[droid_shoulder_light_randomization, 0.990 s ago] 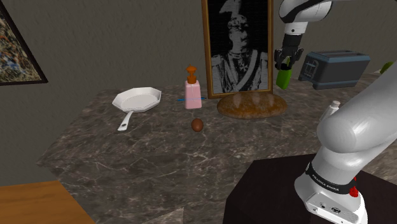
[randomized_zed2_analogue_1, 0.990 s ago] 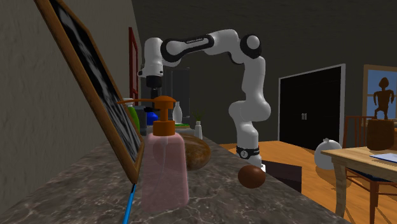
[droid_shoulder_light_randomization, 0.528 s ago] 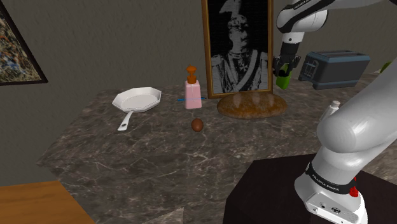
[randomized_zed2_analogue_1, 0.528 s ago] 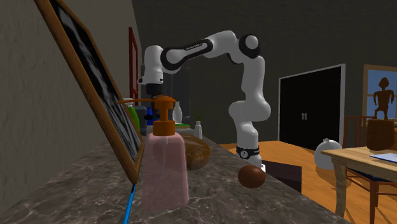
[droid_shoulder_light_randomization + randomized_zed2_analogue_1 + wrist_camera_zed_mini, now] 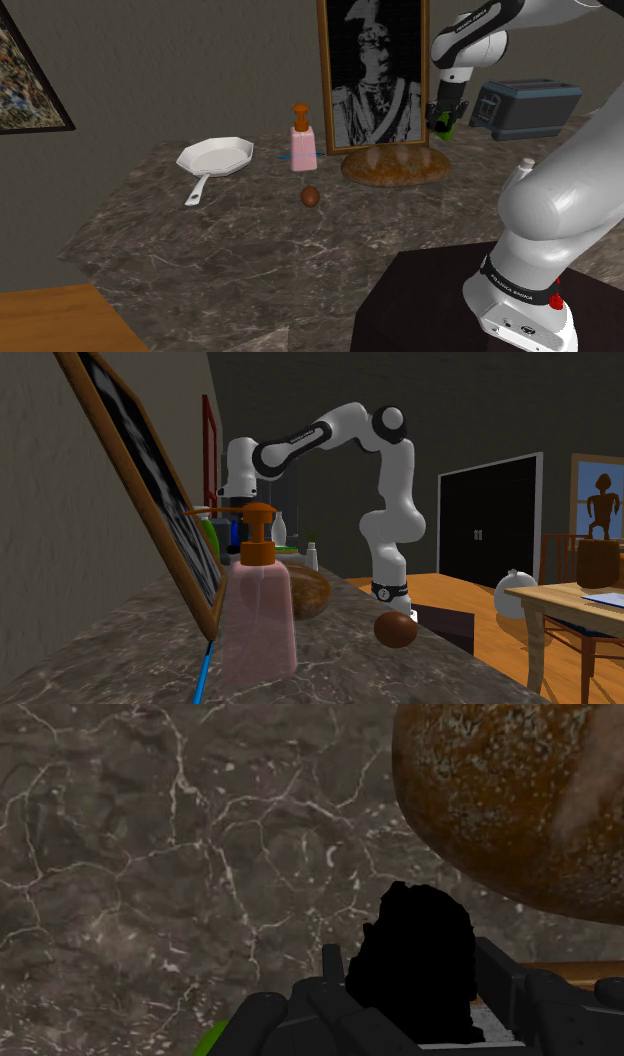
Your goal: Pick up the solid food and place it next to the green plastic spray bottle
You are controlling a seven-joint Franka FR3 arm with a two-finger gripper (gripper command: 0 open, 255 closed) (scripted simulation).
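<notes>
Your end effector (image 5: 408,966) pinches a black lump (image 5: 410,939) between its fingers, over the worktop (image 5: 150,854) beside the brown loaf (image 5: 520,794)

A home kitchen — veined stone counter (image 5: 250,240), toaster (image 5: 525,108), frying pan (image 5: 215,158), framed portrait (image 5: 373,75).

no text can be read; faint white lettering on the arm's dark base ring (image 5: 512,289), five o'clock, is too small.
</notes>
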